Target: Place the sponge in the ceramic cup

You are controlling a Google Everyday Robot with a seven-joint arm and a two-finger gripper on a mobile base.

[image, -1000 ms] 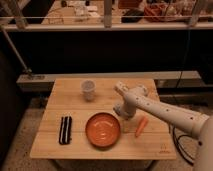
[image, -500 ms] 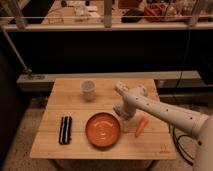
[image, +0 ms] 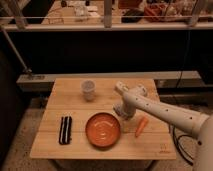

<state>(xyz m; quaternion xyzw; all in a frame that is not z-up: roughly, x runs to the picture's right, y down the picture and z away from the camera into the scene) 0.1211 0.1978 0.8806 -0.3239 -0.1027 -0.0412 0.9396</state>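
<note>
1. The white robot arm [image: 165, 112] reaches in from the right-hand side of the pale wooden table [image: 145, 150]. It bends at a joint and points its grey two-finger gripper [image: 121, 111] down at the tabletop.
2. The gripper sits low over the middle of the table, close to the wood. From where I stand I cannot tell whether it is spread, pressed together or pinching something.
3. I cannot pick out the small light-blue sponge. The gripper and the wrist above it hide the patch of table beneath them.
4. The small pale whitish-grey ceramic cup [image: 88, 90] stands upright. It is to the left of the gripper as I look and farther back on the table, clearly apart from it.
5. The wide shallow orange plate [image: 102, 129] lies just in front of the gripper and slightly to its left, with its rim near the gripper.
6. A slim orange carrot-shaped object [image: 142, 126] lies tilted on the wood just to the right of the gripper and nearer to me.
7. A black-and-white striped oblong object [image: 65, 130] lies well to the gripper's left, beyond the plate, near the table's left edge.
</note>
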